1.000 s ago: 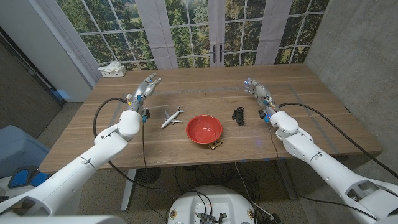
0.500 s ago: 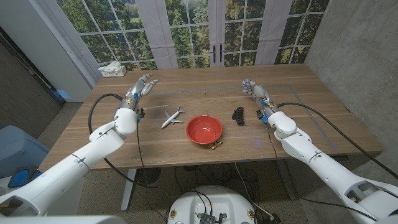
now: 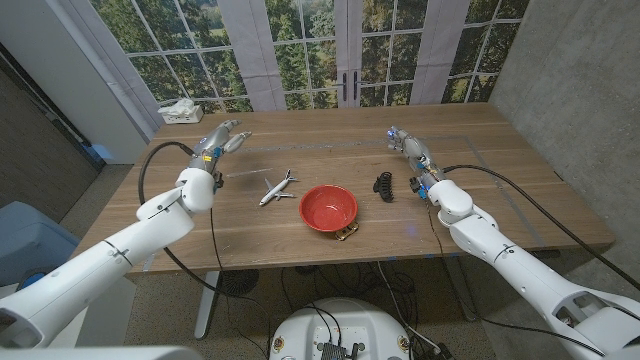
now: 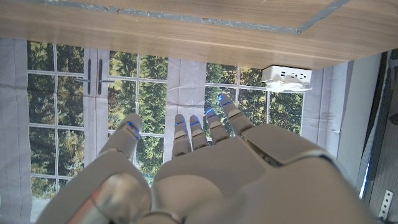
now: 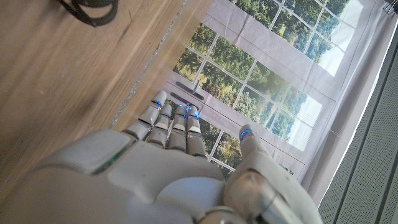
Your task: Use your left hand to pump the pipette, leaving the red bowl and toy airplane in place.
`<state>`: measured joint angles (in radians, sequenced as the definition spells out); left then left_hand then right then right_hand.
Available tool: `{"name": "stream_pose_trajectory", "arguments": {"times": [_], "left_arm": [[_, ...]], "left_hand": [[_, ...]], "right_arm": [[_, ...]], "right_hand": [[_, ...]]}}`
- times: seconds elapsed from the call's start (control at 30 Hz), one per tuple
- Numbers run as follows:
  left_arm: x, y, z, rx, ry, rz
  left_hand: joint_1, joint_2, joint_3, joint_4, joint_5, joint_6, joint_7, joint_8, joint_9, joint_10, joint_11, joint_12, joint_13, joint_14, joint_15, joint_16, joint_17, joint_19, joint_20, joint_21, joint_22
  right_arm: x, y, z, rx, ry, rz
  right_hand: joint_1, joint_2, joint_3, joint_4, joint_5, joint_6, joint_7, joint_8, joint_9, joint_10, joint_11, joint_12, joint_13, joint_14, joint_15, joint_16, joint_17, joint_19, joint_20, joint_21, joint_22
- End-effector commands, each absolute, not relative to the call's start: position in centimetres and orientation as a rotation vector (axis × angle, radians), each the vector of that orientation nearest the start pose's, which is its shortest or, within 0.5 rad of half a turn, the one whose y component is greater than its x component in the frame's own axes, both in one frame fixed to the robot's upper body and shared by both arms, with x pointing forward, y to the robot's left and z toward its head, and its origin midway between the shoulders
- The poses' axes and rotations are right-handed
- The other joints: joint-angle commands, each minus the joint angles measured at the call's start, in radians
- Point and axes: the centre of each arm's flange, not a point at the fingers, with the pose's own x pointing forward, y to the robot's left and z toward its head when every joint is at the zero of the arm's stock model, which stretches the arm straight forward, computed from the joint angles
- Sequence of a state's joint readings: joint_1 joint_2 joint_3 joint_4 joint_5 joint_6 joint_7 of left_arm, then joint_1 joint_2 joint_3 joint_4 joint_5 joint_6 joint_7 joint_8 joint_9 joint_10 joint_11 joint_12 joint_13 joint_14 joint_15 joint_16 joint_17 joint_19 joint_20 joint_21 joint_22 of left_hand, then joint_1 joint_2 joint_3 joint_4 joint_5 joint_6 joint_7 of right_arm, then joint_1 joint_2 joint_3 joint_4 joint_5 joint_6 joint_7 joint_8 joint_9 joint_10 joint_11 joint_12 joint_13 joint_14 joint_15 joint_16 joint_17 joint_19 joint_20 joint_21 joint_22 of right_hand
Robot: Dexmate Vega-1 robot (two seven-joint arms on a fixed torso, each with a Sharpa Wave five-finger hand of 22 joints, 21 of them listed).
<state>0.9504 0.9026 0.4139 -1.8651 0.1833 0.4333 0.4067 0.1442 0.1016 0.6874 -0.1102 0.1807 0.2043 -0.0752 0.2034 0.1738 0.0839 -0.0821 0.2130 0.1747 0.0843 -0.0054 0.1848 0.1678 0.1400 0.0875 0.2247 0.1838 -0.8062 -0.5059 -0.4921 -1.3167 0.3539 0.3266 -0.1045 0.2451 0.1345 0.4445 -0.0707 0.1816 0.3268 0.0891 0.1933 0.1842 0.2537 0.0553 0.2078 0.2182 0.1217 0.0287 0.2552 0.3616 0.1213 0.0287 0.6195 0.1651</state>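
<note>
The red bowl (image 3: pixel 328 208) stands near the table's front middle. The white toy airplane (image 3: pixel 277 187) lies just to its left. A small yellow-brown object (image 3: pixel 347 233) pokes out at the bowl's near right rim, and I cannot tell what it is. My left hand (image 3: pixel 222 140) hovers over the far left of the table, well left of the airplane, with fingers apart and nothing in it. In the left wrist view its fingers (image 4: pixel 205 134) reach out, holding nothing. My right hand (image 3: pixel 410 148) is raised right of the bowl, also empty, its fingers (image 5: pixel 174 127) extended.
A black hair clip (image 3: pixel 384 186) lies right of the bowl, close to my right hand, and appears in the right wrist view too (image 5: pixel 90 9). A white box (image 3: pixel 180 110) sits at the far left corner (image 4: pixel 286 76). Windows stand behind the wooden table (image 3: pixel 480 150).
My left hand has swung left and a little farther back, away from the airplane. The right hand has shifted only slightly. The bowl and airplane have stayed put.
</note>
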Motion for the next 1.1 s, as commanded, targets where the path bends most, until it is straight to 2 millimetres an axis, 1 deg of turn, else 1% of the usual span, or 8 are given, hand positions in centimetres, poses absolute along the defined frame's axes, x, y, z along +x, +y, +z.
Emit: {"name": "stream_pose_trajectory", "arguments": {"times": [0.03,0.13,0.17,0.23,0.63,0.8,0.9,1.1], "left_arm": [[56.2,34.2,3.7,1.185,-0.437,0.445],[55.9,34.0,4.2,1.224,-0.393,0.433],[55.8,33.9,4.3,1.240,-0.381,0.428],[55.6,33.7,4.5,1.262,-0.352,0.421],[54.9,33.0,5.8,1.385,-0.190,0.414],[54.8,32.4,6.0,1.475,-0.150,0.480],[54.8,32.0,6.0,1.529,-0.140,0.511],[55.2,31.7,6.4,1.602,-0.088,0.518]], "left_hand": [[0.028,-0.002,0.003,-0.027,-0.006,0.029,-0.004,0.010,0.003,0.017,-0.009,-0.004,0.003,0.008,-0.003,-0.002,0.002,0.008,-0.001,-0.002,0.002],[0.053,-0.004,0.010,-0.055,-0.005,0.061,-0.006,0.017,0.003,0.042,-0.019,0.001,0.004,0.021,-0.008,0.000,0.003,0.007,0.002,-0.005,0.002],[0.064,-0.005,0.012,-0.063,-0.004,0.075,-0.006,0.019,0.004,0.052,-0.014,0.002,0.004,0.031,-0.013,0.003,0.003,0.009,0.003,-0.006,0.002],[0.075,-0.007,0.013,-0.070,-0.003,0.095,-0.010,0.024,0.004,0.066,-0.020,0.005,0.005,0.038,-0.019,0.004,0.003,0.009,0.003,-0.006,0.002],[0.120,-0.025,0.011,-0.081,-0.002,0.168,-0.007,0.039,0.005,0.127,-0.029,0.014,0.007,0.058,-0.031,0.004,0.004,0.013,0.000,-0.009,0.002],[0.155,-0.040,0.014,-0.086,0.000,0.177,-0.008,0.038,0.006,0.144,-0.035,0.013,0.008,0.083,-0.046,0.009,0.004,0.033,-0.001,-0.004,0.001],[0.210,-0.064,0.020,-0.089,0.001,0.211,-0.028,0.047,0.006,0.174,-0.058,0.014,0.009,0.102,-0.057,0.009,0.004,0.061,-0.016,0.001,-0.001],[0.338,-0.158,0.009,-0.088,-0.008,0.282,-0.056,0.069,0.008,0.252,-0.110,0.014,0.012,0.143,-0.093,0.008,0.005,0.123,-0.047,0.007,-0.002]], "right_arm": [[64.9,-22.8,-2.8,-0.258,-0.661,0.192],[64.9,-22.8,-2.7,-0.260,-0.663,0.190],[64.8,-22.8,-2.8,-0.262,-0.663,0.190],[64.8,-22.8,-2.8,-0.263,-0.663,0.191],[64.7,-23.0,-3.0,-0.262,-0.667,0.194],[64.7,-23.1,-3.1,-0.259,-0.667,0.195],[64.7,-23.0,-3.1,-0.260,-0.667,0.197],[64.7,-23.0,-3.0,-0.266,-0.672,0.196]], "right_hand": [[0.002,0.012,0.002,-0.004,0.001,0.007,-0.002,0.006,0.001,0.010,0.002,0.007,0.002,0.007,-0.004,0.007,-0.001,0.011,0.002,-0.006,0.003],[0.002,0.012,0.001,-0.004,0.001,0.008,-0.002,0.006,0.001,0.010,0.001,0.007,0.002,0.008,-0.002,0.007,-0.001,0.012,0.002,-0.007,0.003],[0.002,0.012,0.001,-0.005,0.001,0.008,-0.003,0.006,0.001,0.010,0.001,0.007,0.002,0.007,-0.003,0.007,-0.002,0.012,0.002,-0.008,0.003],[0.002,0.012,0.001,-0.005,0.001,0.008,-0.002,0.006,0.001,0.010,0.001,0.007,0.001,0.008,-0.002,0.008,-0.002,0.012,0.002,-0.009,0.004],[0.000,0.013,0.000,-0.007,0.001,0.010,-0.003,0.005,0.001,0.011,0.001,0.006,0.001,0.007,-0.002,0.008,-0.003,0.015,0.002,-0.016,0.004],[-0.001,0.014,0.000,-0.008,0.001,0.010,-0.002,0.005,0.001,0.010,0.001,0.006,0.001,0.007,-0.002,0.008,-0.003,0.016,0.002,-0.019,0.004],[-0.001,0.014,0.000,-0.009,0.001,0.010,-0.002,0.005,0.001,0.011,0.001,0.006,0.001,0.007,-0.003,0.008,-0.003,0.016,0.002,-0.021,0.004],[-0.003,0.015,-0.001,-0.009,0.000,0.012,-0.002,0.005,0.001,0.012,0.003,0.006,0.000,0.007,-0.002,0.009,-0.004,0.018,0.003,-0.024,0.004]]}}
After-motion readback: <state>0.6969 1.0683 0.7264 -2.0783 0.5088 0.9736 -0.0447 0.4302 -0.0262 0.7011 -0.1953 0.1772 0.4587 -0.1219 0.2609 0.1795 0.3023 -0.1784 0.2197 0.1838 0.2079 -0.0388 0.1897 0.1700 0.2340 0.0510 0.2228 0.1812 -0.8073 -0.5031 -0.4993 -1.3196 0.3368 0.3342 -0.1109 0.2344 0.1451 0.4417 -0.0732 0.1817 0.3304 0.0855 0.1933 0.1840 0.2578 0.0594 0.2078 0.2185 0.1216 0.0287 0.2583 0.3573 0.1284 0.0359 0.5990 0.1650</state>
